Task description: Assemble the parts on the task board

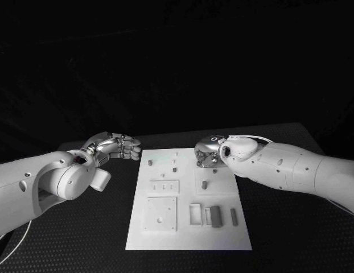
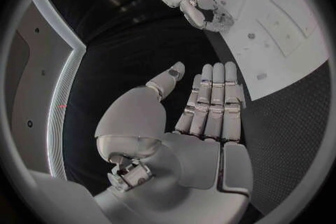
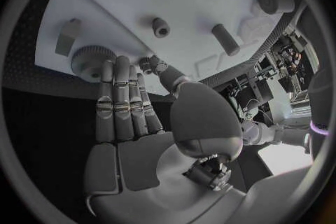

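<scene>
No writing can be read on anything. The white task board point(image 1: 189, 199) lies mid-frame on the black counter point(image 1: 284, 227), with grey parts point(image 1: 215, 216) lying at its lower right. The left robot hand point(image 1: 119, 146) hovers off the board's upper left corner, fingers straight and pressed together, holding nothing. The right robot hand point(image 1: 209, 151) sits at the board's upper right; its fingers reach a round knurled part point(image 3: 89, 60), though whether they grip it cannot be told.

Dim, dark bkgd; wrist views fisheye-bent, edges vignetted.
</scene>
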Controlling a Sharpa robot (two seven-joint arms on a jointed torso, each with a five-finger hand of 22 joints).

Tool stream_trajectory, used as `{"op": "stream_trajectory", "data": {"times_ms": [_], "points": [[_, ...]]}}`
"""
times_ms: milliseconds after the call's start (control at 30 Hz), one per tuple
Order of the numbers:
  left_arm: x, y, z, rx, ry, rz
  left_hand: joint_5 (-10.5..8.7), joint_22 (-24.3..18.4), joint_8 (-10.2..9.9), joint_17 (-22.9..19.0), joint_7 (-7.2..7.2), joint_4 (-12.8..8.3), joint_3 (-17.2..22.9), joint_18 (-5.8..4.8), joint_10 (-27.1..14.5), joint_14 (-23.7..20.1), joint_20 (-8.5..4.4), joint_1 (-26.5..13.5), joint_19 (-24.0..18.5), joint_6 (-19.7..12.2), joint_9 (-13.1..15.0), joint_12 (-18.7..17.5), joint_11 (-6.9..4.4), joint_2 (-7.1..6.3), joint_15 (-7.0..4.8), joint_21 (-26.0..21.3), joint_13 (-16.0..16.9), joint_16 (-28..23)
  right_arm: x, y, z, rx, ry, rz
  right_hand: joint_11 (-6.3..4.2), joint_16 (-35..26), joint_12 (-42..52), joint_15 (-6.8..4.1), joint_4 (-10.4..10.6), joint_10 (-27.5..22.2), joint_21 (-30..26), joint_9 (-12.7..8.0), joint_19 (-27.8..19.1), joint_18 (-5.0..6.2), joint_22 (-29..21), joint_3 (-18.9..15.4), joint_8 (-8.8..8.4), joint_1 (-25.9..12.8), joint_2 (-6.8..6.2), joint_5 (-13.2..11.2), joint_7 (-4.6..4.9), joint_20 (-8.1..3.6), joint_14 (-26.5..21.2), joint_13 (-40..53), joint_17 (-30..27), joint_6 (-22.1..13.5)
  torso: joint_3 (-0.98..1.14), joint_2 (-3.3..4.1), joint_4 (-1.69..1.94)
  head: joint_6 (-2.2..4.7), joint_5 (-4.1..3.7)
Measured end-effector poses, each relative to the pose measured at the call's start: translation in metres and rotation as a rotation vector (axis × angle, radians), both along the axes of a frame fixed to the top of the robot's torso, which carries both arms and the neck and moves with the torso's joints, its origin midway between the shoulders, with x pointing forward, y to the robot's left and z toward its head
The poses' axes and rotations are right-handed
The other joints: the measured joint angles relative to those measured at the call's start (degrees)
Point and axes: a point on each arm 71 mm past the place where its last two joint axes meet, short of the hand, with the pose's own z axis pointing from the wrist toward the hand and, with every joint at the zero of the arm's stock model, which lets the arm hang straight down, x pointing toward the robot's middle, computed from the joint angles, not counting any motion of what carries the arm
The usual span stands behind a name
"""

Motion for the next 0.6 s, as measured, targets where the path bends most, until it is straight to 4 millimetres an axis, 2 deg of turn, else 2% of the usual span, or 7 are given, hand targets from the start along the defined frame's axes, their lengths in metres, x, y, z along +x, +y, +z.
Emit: {"op": "stream_trajectory", "data": {"times_ms": [533,600], "points": [[0.0001,0.0001,0.0000,0.000,0.000,0.000,0.00,0.0,0.0,0.1,0.00,0.0,0.0,-0.02,0.0,0.0,0.00,0.0,0.0,0.0,-0.1,0.0,0.00,0.00,0.00,0.0,0.0,0.0,-0.0003,0.0066,-0.0011,-0.002,0.002,0.010,-0.21,0.0,0.0,0.00,0.0,0.2,0.2,0.0,0.2,-0.07,0.0,0.0,0.00,0.0,0.00,0.0,-0.01,-0.18,0.0,-0.1,0.3,0.4,0.08,0.38,-0.16,-0.27,0.07],[0.0001,-0.0001,0.0000,0.000,0.000,0.000,0.00,0.0,0.0,0.1,0.00,0.0,0.0,-0.02,0.0,0.0,0.00,0.0,0.0,0.0,-0.1,0.0,0.00,0.00,0.00,0.0,0.0,0.0,-0.0001,0.0076,-0.0009,-0.003,0.001,0.011,-0.37,0.1,0.0,-0.03,0.0,0.6,0.5,0.0,0.2,-0.38,0.0,0.0,0.00,-0.2,0.24,0.0,-0.23,-0.19,0.0,0.0,0.4,0.6,0.09,0.43,-0.17,-0.27,0.04]]}}
